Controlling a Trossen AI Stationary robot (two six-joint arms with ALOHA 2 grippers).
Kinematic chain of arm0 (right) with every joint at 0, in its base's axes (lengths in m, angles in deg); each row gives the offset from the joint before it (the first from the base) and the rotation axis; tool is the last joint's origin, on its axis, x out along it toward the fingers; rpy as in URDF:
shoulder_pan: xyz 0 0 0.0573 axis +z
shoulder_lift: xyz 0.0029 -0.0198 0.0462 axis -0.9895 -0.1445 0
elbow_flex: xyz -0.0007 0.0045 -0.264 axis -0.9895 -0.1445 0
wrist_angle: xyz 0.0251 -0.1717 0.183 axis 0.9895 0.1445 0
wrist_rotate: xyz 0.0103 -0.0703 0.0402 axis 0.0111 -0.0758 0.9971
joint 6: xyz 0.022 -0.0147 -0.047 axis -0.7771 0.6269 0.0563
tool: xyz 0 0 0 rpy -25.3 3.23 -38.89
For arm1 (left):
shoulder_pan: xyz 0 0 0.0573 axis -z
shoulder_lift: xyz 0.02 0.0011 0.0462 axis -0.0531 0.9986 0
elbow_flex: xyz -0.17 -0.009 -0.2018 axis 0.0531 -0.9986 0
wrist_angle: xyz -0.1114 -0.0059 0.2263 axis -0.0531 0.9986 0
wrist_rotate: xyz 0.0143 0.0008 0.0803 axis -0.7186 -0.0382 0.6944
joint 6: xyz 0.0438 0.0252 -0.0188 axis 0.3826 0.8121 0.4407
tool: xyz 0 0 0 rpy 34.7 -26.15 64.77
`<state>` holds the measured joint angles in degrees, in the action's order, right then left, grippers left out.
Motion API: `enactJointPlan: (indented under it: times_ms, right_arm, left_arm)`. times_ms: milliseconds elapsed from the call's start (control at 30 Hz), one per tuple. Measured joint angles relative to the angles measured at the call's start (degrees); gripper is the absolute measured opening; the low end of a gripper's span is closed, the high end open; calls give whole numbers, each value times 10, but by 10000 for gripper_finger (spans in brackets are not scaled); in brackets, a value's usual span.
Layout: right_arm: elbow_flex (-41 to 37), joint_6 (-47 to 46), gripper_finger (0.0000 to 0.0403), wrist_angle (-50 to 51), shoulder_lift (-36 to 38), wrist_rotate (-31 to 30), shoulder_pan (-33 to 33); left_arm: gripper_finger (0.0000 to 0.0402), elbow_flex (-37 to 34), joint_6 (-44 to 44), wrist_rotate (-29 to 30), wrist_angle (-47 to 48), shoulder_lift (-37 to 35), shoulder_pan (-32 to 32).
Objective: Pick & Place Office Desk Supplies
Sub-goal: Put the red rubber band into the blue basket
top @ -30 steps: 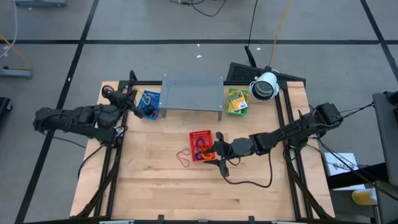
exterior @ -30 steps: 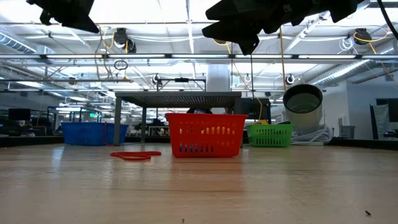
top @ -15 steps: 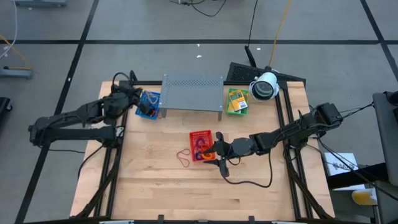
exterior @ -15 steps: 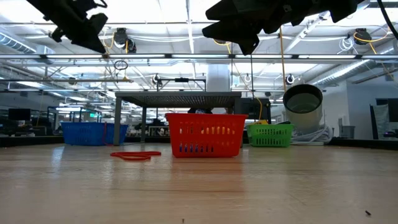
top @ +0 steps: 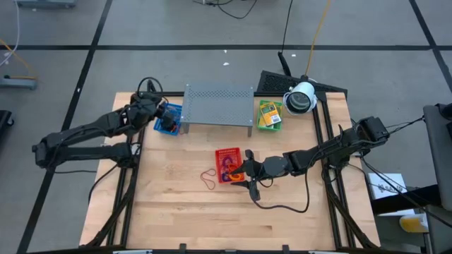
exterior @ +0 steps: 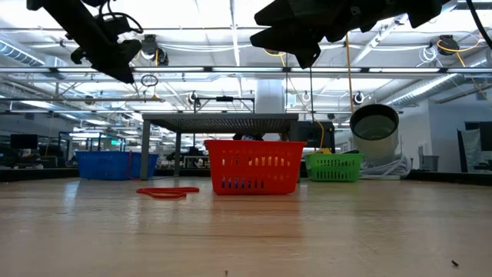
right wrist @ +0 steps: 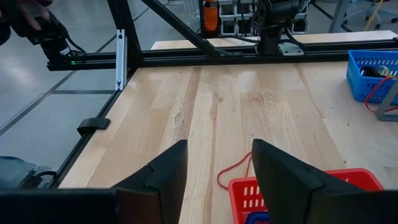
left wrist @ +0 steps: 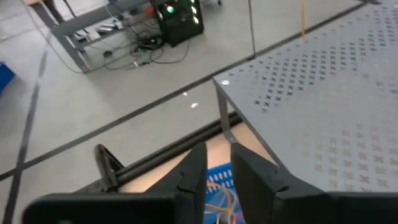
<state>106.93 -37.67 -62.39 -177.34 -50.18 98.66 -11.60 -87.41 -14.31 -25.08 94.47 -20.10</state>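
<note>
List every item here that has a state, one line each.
Left gripper: slightly open, empty, above the blue basket.
Right gripper: open, empty, over the red basket.
Red rubber band: loose on table, beside red basket.
Green basket: holds yellow-and-green packets.

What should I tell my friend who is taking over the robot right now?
Left hand: slightly open, empty, above the blue basket, which holds bands.
Right hand: open, empty, at the red basket, which holds more bands.
Packets lie in the green basket.
Left to do: one red band lies on the table beside the red basket.
</note>
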Motion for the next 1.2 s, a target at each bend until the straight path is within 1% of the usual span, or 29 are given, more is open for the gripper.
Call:
enactJointPlan:
  times_ms: [200,300,433,567,667,733,767,867,1033,1100,1200]
  right_arm:
    - [0,0,169,2,0,0,0]
    - [0,0,169,2,0,0,0]
    - [0,-2,169,3,0,0,0]
    - [0,-4,169,3,0,0,0]
    - [0,-4,169,3,0,1,0]
    - [0,-4,169,6,0,2,0]
    - [0,-3,169,8,0,2,0]
    - [0,-3,169,18,0,2,0]
    - [-5,-2,169,19,1,1,0]
    - [-10,-2,169,21,1,0,0]
    - [-12,-2,169,19,1,0,0]
  left_arm:
    - [139,0,-17,-14,2,8,-4]
    - [165,0,-24,-56,3,8,-4]
    - [186,0,-32,-165,20,8,-4]
    - [185,-11,-60,-311,38,8,9]
    - [177,-43,-71,-423,25,8,43]
    - [171,-76,-78,-479,-8,8,78]
    - [168,-94,-82,-498,-30,8,99]
    - [161,-160,-106,-518,-124,8,163]
    - [158,-254,-127,-509,-313,8,254]
    - [158,-280,-127,-490,-373,8,281]
    - [159,-313,-127,-448,-424,8,319]
